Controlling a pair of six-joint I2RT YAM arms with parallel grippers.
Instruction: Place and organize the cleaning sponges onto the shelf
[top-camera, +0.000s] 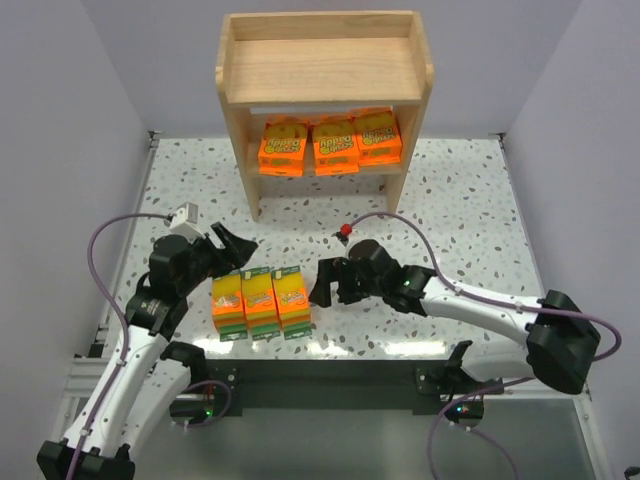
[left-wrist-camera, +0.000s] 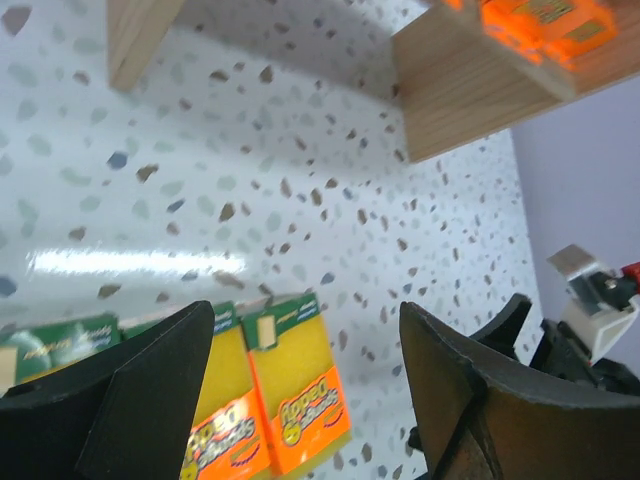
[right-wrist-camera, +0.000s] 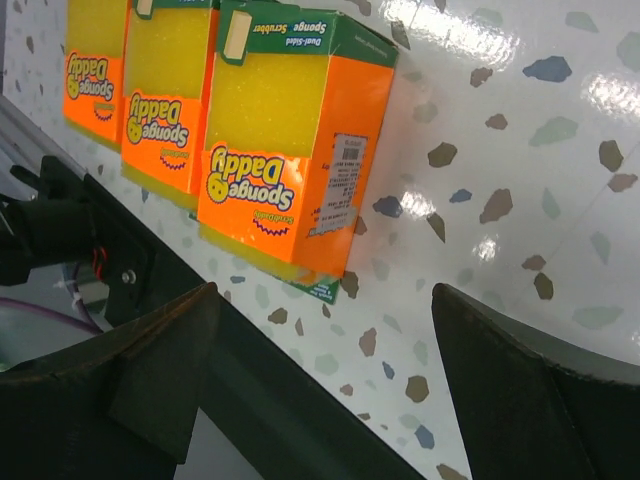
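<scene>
The row of sponge packs (top-camera: 260, 300) lay between two released end effectors — right end effector (top-camera: 322, 285) beside its right end, left end effector (top-camera: 232, 250) at its far-left corner.

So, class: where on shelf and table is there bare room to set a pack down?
Free: top tier of light wooden shelf; speckled table between shelf and yellow-and-green sponge packs. Crowded: lower tier, filled by three orange packs; near row, hemmed by left end effector and right end effector.

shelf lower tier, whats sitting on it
Three orange sponge packs sit side by side on the lower tier. The top board covers whatever lies behind them.
</scene>
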